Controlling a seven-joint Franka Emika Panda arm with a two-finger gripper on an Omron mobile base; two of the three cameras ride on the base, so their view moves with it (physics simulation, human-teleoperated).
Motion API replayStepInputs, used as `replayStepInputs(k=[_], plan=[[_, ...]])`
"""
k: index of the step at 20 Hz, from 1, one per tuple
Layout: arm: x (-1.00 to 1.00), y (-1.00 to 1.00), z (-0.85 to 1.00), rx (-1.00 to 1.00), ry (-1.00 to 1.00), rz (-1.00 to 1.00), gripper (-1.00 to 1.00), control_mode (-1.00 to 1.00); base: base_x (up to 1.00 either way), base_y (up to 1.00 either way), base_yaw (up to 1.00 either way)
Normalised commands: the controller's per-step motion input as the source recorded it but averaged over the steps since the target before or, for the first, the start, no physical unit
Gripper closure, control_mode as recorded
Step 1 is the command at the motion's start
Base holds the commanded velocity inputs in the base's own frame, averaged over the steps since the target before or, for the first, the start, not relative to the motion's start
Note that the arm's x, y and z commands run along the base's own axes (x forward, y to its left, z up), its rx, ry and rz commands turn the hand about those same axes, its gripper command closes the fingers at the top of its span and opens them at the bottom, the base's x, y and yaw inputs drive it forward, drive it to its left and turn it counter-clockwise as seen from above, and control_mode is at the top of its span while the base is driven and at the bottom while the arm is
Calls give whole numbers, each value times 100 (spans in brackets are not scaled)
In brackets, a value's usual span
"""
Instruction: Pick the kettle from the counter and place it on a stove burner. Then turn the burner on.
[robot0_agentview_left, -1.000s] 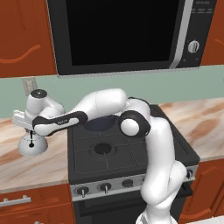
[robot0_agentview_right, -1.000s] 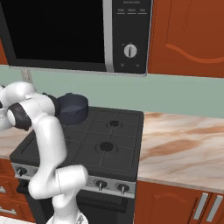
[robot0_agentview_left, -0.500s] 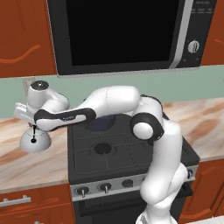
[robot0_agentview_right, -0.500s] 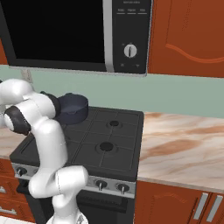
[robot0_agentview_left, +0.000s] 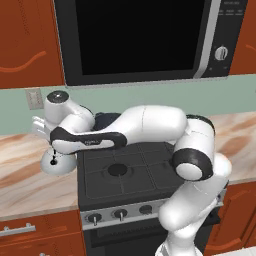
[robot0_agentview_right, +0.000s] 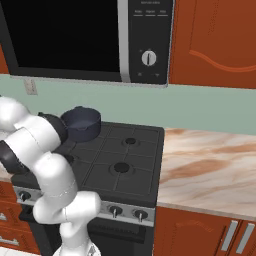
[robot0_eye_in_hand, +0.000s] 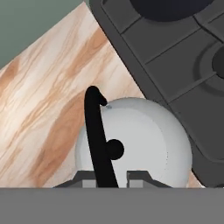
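1. Kettle (robot0_agentview_left: 59, 162) hangs from the hand, just left of the stove (robot0_agentview_left: 135, 170).
2. Hand (robot0_eye_in_hand: 111, 177) is nearly closed, its two tips pinching the thin black handle (robot0_eye_in_hand: 97, 135) directly above the dome.
3. Over the last second the arm has carried the kettle toward the stove, and the tips have drawn in a little.
4. Grip looks set; placing on the wide burner (robot0_agentview_left: 117, 170) likely follows.
5. Dark pot (robot0_agentview_right: 80, 122) occupies a rear burner.

Pot (robot0_agentview_right: 80, 122) blocks back-left burner; front burner (robot0_agentview_left: 117, 170) free.
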Motion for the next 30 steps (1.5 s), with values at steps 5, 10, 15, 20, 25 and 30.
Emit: replayStepInputs(k=[5,10,15,20,25,30], plan=[[-39,-80,3,0,-4,-11,100,-100,0,0,0],[-33,-80,2,0,-1,-11,100,-100,0,0,0],[-27,-70,1,0,0,-10,100,-100,0,0,0],[-8,-57,5,0,0,-6,100,-100,0,0,0],[0,-54,2,0,1,-5,100,-100,0,0,0],[0,-51,1,0,0,-5,100,-100,0,0,0]])
